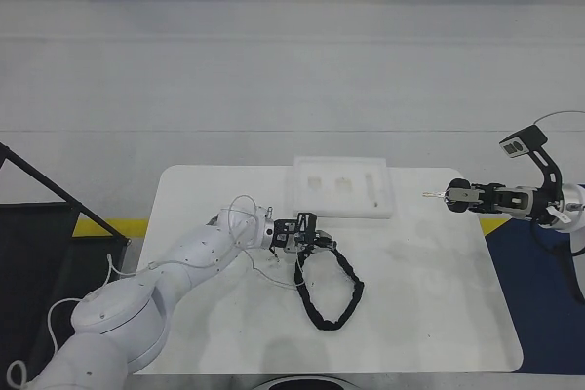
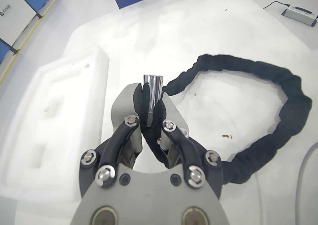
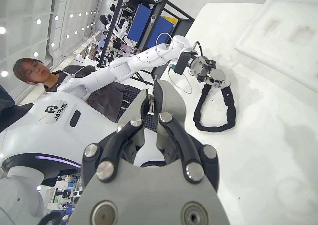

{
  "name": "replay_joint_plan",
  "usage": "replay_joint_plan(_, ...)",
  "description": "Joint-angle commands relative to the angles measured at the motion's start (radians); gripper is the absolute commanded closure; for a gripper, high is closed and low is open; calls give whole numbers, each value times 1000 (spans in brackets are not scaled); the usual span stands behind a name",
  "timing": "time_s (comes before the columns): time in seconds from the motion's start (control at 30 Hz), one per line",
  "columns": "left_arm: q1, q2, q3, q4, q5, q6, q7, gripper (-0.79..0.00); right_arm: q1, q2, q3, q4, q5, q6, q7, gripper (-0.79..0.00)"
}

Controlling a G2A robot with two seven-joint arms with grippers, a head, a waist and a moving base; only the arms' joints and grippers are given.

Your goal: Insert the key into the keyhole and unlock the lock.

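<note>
A black fabric-covered chain lock (image 1: 333,292) lies in a loop near the middle of the white table (image 1: 429,292). My left gripper (image 1: 305,237) is shut on its shiny metal lock cylinder (image 2: 153,91), which sticks out past the fingertips, with the chain (image 2: 278,121) trailing off behind it. My right gripper (image 1: 447,195) hangs above the table's right side, well away from the lock, and is shut on a small key (image 1: 431,195) whose tip points toward the left arm. Between the right fingers the key (image 3: 150,101) is seen edge-on. The lock loop (image 3: 216,111) lies far beyond it.
A white foam tray (image 1: 343,186) with several shaped recesses sits at the table's back edge, just behind the lock. A thin white cable (image 1: 263,268) loops beside the left wrist. Bare tabletop stretches between the two grippers and along the front.
</note>
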Motion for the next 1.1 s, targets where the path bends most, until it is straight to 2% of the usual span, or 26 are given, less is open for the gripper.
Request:
replay_joint_plan(0.0,-4,16,-15,-48,-1,-21,0,0,0,0,0,0,0,0,0,0)
replay_joint_plan(0.23,-2,87,-100,-283,-40,-132,-96,0,0,0,0,0,0,0,0,0)
replay_joint_plan(0.33,24,119,-146,-366,-67,-149,-154,0,0,0,0,0,0,0,0,0)
replay_joint_plan(0.57,49,177,-266,-632,-134,-237,-315,0,-79,18,61,-116,-78,69,-58,0)
replay_joint_plan(0.8,78,203,-366,-785,-241,-257,-472,0,-186,41,187,-262,-123,118,-80,0)
replay_joint_plan(1.07,97,208,-444,-852,-325,-220,-513,0,-371,50,311,-418,-120,134,-131,0)
